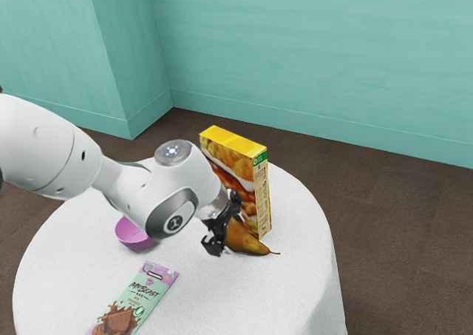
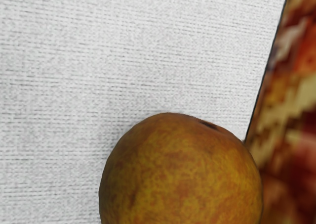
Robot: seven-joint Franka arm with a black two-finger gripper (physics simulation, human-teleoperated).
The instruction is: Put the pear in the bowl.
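White table (image 1: 288, 290): one pear (image 1: 248, 240), one bowl (image 1: 133, 235), one box (image 1: 235, 168), one bar (image 1: 139, 296); fingers (image 1: 214, 245) wide apart.

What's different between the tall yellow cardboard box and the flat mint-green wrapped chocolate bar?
The tall yellow cardboard box stands upright, but the flat mint-green wrapped chocolate bar lies down. The box is big and thick; the bar is smaller and thin. The box has a plain yellow top, while the bar has a purple end. Both have colourful printed pictures, and both are on the round white table.
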